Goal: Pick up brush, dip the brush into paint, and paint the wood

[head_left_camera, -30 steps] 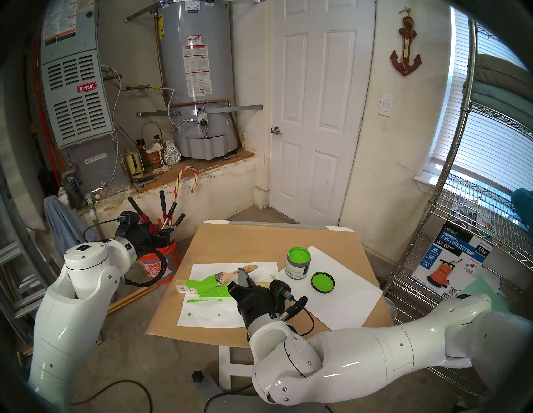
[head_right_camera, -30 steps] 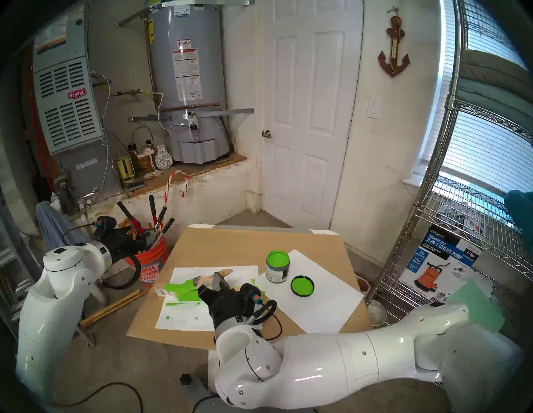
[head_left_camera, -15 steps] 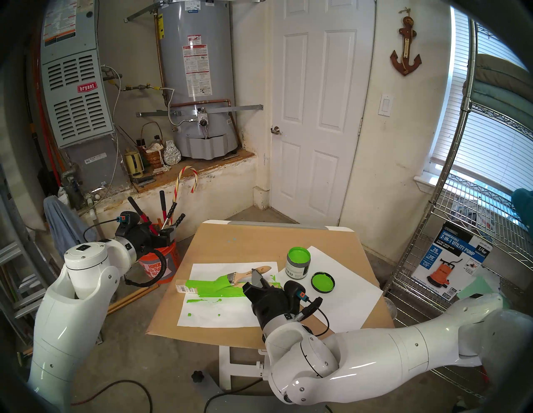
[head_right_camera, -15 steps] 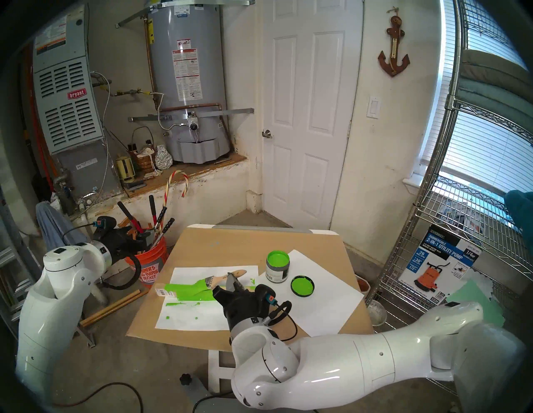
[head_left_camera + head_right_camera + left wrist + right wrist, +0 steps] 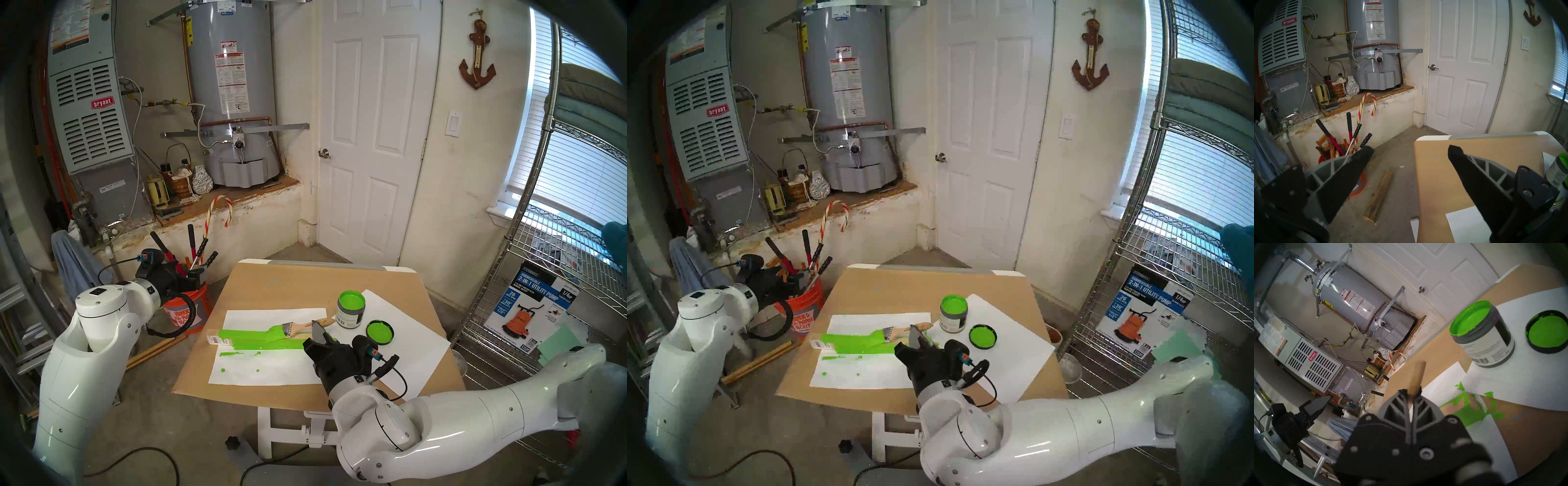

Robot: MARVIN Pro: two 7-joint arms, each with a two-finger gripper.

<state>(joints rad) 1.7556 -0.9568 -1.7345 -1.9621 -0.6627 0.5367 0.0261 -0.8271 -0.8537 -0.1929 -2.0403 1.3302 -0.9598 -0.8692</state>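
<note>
- now the right gripper (image 5: 318,331), low centre of the head view, has its fingers (image 5: 1403,401) clenched on the pale handle of the brush (image 5: 294,327).
- green bristles lie on the wood (image 5: 258,338), a long green-coated strip across the white paper (image 5: 264,370) at mid-frame, barcode sticker at its left end.
- just right of the handle tip stands the open paint (image 5: 350,310) jar, with its lid (image 5: 380,332) lying inside-up to the lower right.
- far left, off the counter (image 5: 298,281), the left gripper (image 5: 1410,149) hangs with fingers spread wide, grasping nothing, over an orange bucket (image 5: 190,307).
</note>
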